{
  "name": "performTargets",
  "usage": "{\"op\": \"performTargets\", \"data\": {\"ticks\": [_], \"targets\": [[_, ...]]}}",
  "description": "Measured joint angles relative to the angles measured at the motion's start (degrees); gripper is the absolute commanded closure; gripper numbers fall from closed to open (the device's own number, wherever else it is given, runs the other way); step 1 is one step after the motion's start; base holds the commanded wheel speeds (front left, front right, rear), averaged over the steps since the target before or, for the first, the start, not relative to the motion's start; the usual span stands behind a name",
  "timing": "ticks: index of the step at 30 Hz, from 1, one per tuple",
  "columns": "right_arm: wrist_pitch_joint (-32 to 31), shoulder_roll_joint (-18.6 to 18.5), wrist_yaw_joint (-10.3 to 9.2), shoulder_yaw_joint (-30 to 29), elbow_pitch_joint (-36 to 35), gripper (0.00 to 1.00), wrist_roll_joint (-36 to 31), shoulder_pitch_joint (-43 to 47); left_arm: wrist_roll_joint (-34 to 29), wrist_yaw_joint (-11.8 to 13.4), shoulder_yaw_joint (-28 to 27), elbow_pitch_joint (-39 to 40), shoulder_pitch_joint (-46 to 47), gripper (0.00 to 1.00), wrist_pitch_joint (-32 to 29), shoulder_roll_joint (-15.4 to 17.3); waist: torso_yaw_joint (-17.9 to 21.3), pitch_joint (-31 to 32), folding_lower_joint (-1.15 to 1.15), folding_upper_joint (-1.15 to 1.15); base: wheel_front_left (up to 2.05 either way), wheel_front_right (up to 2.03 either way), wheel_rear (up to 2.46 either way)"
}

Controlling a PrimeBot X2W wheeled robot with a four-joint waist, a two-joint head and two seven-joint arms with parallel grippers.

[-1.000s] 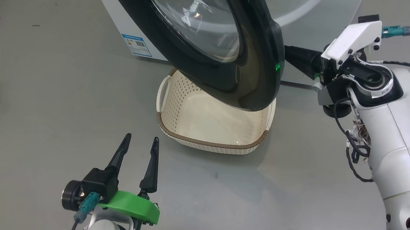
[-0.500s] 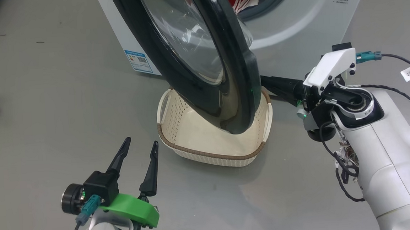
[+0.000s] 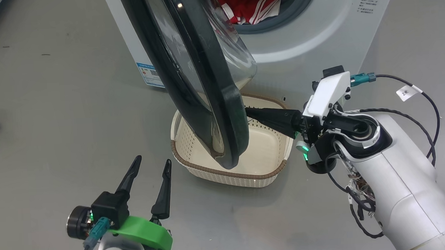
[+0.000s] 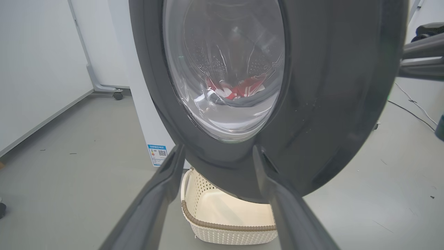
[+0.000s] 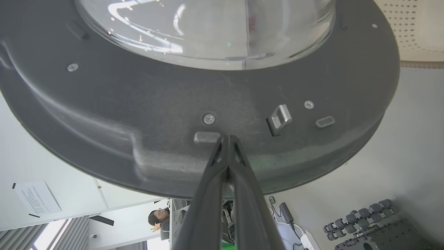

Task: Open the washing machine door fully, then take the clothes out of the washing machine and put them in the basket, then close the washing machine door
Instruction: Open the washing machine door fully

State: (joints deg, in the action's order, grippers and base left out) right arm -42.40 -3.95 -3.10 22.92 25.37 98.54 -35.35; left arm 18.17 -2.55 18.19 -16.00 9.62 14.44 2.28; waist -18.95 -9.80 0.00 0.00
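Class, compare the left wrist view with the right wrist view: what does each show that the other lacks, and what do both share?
Left wrist view: outer face of the washing machine door, red clothes through its glass, blue label, open left gripper. Right wrist view: the door's inner face, its metal latch, shut right gripper against it. Both: door and basket.

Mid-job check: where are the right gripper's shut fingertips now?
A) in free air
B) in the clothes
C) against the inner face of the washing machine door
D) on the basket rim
C: in the right wrist view the right gripper, fingers shut, has its tips against the dark inner face of the washing machine door.
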Motion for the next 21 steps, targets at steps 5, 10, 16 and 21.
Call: {"op": "performTargets", "data": {"ticks": [5, 10, 16, 21], "targets": [[1.2, 0.0, -0.07, 2.8, -1.2, 1.00, 1.8, 0.6, 0.0, 0.0, 0.0, 0.1, -0.3, 0.00, 0.0, 0.0, -0.1, 0.1, 0.00, 0.00, 0.00, 0.00, 0.00], [2.6, 0.0, -0.14, 5.3, -2.0, 1.00, 3.2, 0.7, 0.0, 0.0, 0.2, 0.2, -0.5, 0.00, 0.0, 0.0, -0.4, 0.0, 0.00, 0.00, 0.00, 0.00, 0.00], [4.7, -0.2, -0.58, 6.9, -2.5, 1.00, 4.3, 0.8, 0.0, 0.0, 0.8, 0.2, -0.5, 0.00, 0.0, 0.0, -1.3, -0.1, 0.00, 0.00, 0.00, 0.00, 0.00], [6.0, 0.0, -0.59, 8.5, -2.7, 1.00, 5.5, 0.8, 0.0, 0.0, 0.9, 0.3, -0.5, 0.00, 0.0, 0.0, -2.1, -0.4, 0.00, 0.00, 0.00, 0.00, 0.00]]}}
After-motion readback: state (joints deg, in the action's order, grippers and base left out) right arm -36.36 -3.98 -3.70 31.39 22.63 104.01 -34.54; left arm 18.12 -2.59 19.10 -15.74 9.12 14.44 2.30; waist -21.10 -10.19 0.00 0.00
